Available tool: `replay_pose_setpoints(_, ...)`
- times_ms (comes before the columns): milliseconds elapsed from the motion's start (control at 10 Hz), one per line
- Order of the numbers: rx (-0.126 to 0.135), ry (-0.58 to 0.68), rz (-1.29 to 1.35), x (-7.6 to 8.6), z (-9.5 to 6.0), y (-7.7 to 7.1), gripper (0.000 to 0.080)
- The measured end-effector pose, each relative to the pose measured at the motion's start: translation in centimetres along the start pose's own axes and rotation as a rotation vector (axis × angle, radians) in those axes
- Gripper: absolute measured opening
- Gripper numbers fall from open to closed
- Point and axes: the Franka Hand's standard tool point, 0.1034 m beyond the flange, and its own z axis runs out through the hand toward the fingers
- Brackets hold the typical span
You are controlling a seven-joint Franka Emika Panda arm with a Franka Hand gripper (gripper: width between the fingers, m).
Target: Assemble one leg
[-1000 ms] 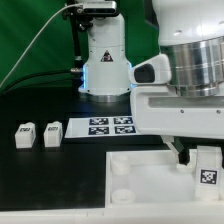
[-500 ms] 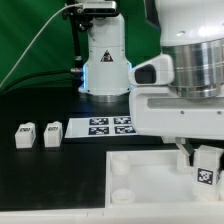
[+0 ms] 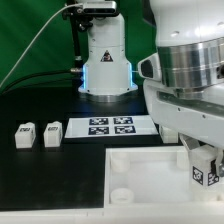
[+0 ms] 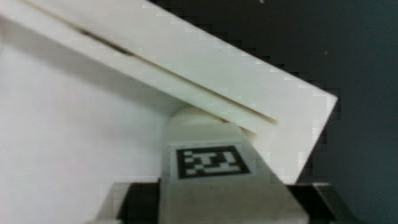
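A Franka arm (image 3: 190, 70) fills the exterior view's right half, bent low over a black table (image 3: 60, 185). Beneath it lies the large white square panel (image 3: 150, 170), its round corner sockets facing up. Behind the panel, the marker board (image 3: 112, 126) rests flat, near the arm's base. The gripper (image 3: 207, 160) hangs at the panel's corner on the exterior view's right, its fingers closed on either side of a leg (image 3: 206, 168), the piece held upright with its square tag facing the camera. In the wrist view the same leg (image 4: 215, 150) sits clamped between the grey fingers (image 4: 143, 205), just over the panel's edge (image 4: 196, 70). Two more legs (image 3: 37, 133) stand in a row well apart at the exterior view's left, just beside the marker board
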Motion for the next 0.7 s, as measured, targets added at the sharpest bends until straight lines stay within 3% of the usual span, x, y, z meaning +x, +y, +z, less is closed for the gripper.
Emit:
replay_pose_setpoints(400,-0.010,-0.003,0.483,-0.62,0.25,-0.23,0.0297)
replay_pose_setpoints(700,-0.001,0.017,0.532,-0.47,0.19,-0.22,0.0297)
